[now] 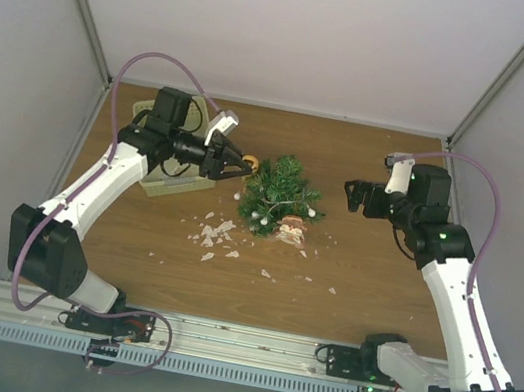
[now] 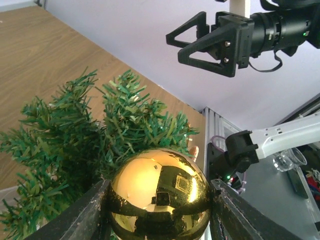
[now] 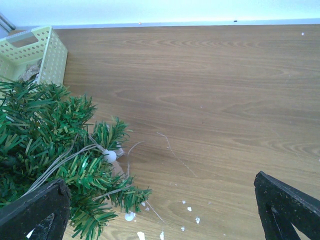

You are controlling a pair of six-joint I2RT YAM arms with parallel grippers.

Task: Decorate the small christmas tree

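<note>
Hanging step: left gripper (image 1: 238, 163) clamps gold ball (image 2: 159, 192) at small christmas tree (image 1: 281, 191); right gripper (image 1: 353, 195) apart. Next, likely: lodge ball there, release.

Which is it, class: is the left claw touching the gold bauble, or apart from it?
Touching. In the left wrist view the left claw pinches the gold bauble, with both black fingers pressed against its sides and no gap.

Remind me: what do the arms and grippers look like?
The left arm and right arm have white shells, black joints. The left gripper and right gripper are black. A mauve cable loops along each arm; a green light glows on the right.
</note>
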